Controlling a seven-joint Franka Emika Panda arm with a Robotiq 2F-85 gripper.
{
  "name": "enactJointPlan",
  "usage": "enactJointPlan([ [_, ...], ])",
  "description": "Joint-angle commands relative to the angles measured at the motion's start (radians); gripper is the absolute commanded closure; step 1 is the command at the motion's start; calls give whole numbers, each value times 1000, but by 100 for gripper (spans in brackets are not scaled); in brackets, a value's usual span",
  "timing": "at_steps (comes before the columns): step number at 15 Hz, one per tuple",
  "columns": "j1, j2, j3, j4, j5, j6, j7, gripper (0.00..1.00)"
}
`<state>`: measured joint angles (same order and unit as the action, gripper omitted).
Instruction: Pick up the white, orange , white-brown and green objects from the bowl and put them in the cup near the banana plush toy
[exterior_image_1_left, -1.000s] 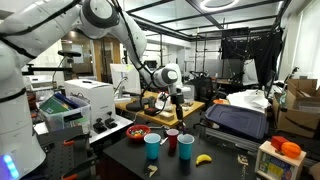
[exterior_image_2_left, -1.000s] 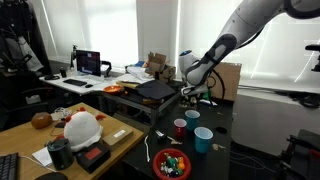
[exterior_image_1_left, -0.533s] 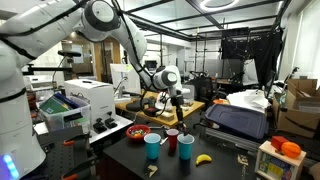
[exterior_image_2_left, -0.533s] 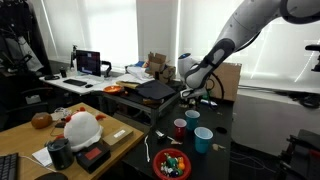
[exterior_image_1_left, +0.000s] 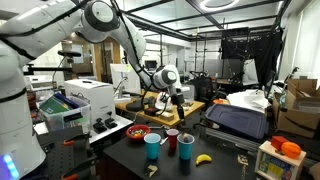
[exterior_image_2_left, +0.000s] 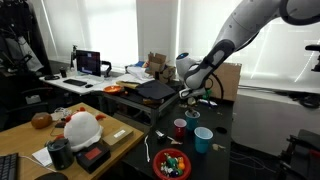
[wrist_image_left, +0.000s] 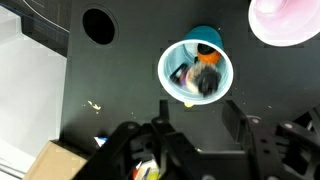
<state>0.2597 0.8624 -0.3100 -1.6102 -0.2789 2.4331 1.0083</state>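
My gripper (exterior_image_1_left: 178, 99) hangs open and empty above the cluster of cups, as both exterior views show (exterior_image_2_left: 190, 97). In the wrist view its fingers (wrist_image_left: 195, 114) frame a light blue cup (wrist_image_left: 196, 72) seen from above, with orange, white and dark objects inside. That cup (exterior_image_1_left: 186, 147) stands next to the yellow banana plush toy (exterior_image_1_left: 203, 158). The red bowl (exterior_image_1_left: 138, 131) sits on the dark table to the side. In an exterior view it holds several coloured objects (exterior_image_2_left: 172, 162).
A blue cup (exterior_image_1_left: 152, 146) and a red cup (exterior_image_1_left: 172, 137) stand close by, and a pale pink cup (wrist_image_left: 285, 20) shows in the wrist view. A printer (exterior_image_1_left: 85, 100) and a black case (exterior_image_1_left: 238, 120) flank the table (exterior_image_1_left: 110, 160).
The arm has barely moved. The gripper stays open above the cups.
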Motion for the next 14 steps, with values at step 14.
enactJointPlan([
  [14,33,-127,250,-190,22,289,-282,0],
])
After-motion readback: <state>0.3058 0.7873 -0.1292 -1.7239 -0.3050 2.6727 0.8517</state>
